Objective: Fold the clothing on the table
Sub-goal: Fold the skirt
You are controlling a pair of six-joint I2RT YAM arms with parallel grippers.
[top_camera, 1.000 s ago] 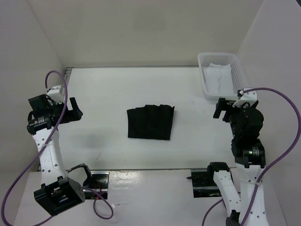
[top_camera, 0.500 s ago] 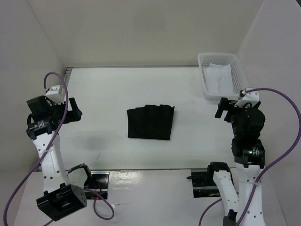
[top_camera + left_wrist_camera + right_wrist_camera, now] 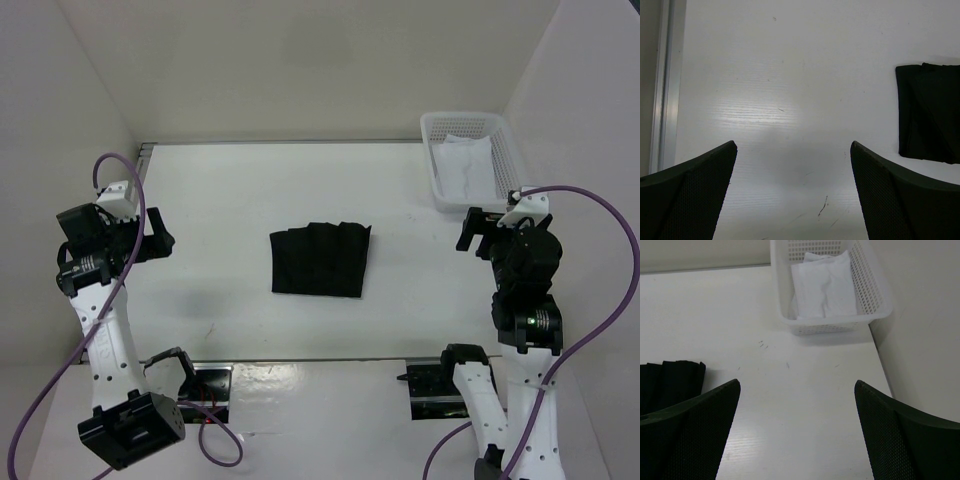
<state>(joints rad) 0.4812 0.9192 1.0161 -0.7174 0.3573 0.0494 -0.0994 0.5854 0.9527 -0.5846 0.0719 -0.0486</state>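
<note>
Now the black ribbed fabric garment (image 3: 320, 259) lies as a flat rectangle at the middle of the white flat worktop (image 3: 230, 190). Both the left pincer (image 3: 158, 232) and the right pincer (image 3: 466, 230) stand wide, holding nothing, well apart from it.

Light was bright, even, overhead | soft glare lay on the worktop (image 3: 757, 107) | shadows were faint, diffuse | focus was sharp

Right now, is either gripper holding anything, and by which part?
Nothing is held: left gripper and right gripper both stand open, clear of the black ribbed fabric garment on the white table.
</note>
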